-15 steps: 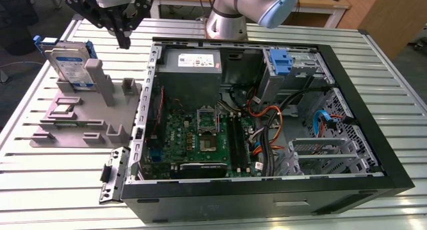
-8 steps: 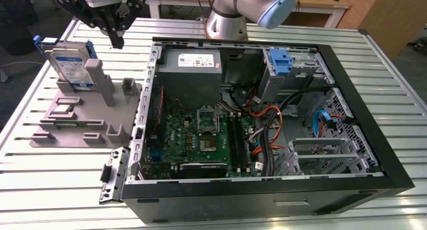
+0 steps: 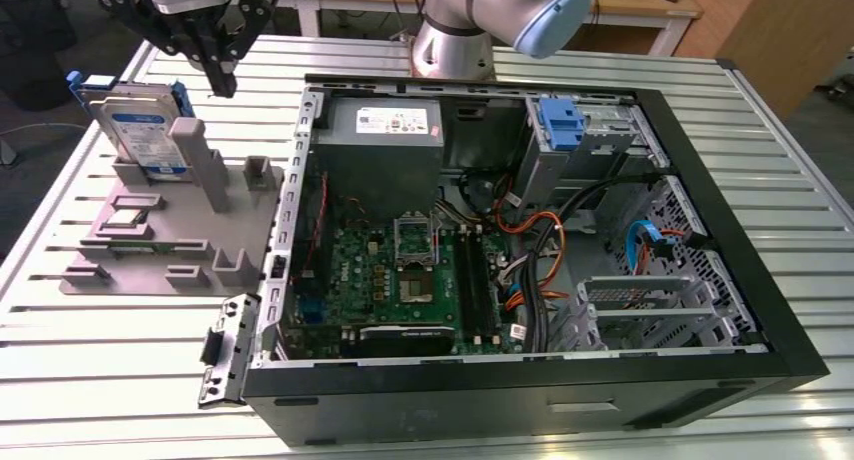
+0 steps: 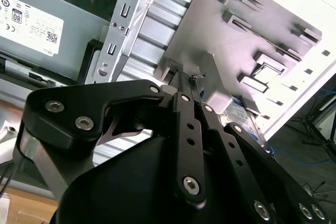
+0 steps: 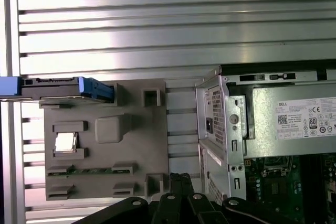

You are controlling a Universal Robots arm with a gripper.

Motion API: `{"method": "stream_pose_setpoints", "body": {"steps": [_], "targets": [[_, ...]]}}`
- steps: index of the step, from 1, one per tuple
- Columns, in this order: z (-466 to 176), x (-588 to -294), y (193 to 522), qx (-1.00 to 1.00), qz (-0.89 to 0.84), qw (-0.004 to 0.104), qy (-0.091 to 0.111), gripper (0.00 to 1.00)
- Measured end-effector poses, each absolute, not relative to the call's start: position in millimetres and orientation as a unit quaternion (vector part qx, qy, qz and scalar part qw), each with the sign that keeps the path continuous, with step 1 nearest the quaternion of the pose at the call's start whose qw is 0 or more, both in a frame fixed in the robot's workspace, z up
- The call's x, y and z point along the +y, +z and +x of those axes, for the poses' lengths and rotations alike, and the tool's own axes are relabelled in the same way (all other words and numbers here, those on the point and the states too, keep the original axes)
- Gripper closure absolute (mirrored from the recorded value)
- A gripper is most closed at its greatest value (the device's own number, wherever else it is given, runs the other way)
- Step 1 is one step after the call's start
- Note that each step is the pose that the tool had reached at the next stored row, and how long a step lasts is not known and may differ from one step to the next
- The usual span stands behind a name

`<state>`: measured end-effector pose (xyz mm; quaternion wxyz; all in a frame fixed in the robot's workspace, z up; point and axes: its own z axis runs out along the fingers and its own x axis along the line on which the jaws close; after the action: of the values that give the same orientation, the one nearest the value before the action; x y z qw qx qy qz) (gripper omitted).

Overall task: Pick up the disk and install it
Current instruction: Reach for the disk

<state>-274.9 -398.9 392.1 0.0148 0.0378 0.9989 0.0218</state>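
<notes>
Disk [image 3: 134, 125] stands on edge in the grey fixture [image 3: 140, 268], at the exterior view's left of the open computer case [image 3: 781, 300], presumably leaving its top edge free to grasp. Gripper [image 3: 220, 83] hangs above it, slightly toward the case, fingers pressed together, empty.

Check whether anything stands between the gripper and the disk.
Nothing visible does. The gripper hangs in open air above the grey holder, just to the exterior view's right of the upright disk standing in it.
</notes>
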Motion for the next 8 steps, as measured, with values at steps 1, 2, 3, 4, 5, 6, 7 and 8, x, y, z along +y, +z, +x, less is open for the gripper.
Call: {"method": "stream_pose_setpoints", "body": {"steps": [1,2,3,4,5,6,7,8], "targets": [[-276,-399,392,0.999,0.038,0.015,0.022,0.89],[-278,-399,392,0.999,0.038,0.015,0.022,0.89],[-279,-399,392,0.999,0.038,0.015,0.022,0.89],[-281,-399,392,0.999,0.038,0.015,0.022,0.89],[-283,-399,392,0.999,0.038,0.015,0.022,0.89],[-285,-399,392,0.999,0.038,0.015,0.022,0.89],[-286,-399,392,0.999,0.038,0.015,0.022,0.89],[-288,-399,392,0.999,0.038,0.015,0.022,0.89]]}}
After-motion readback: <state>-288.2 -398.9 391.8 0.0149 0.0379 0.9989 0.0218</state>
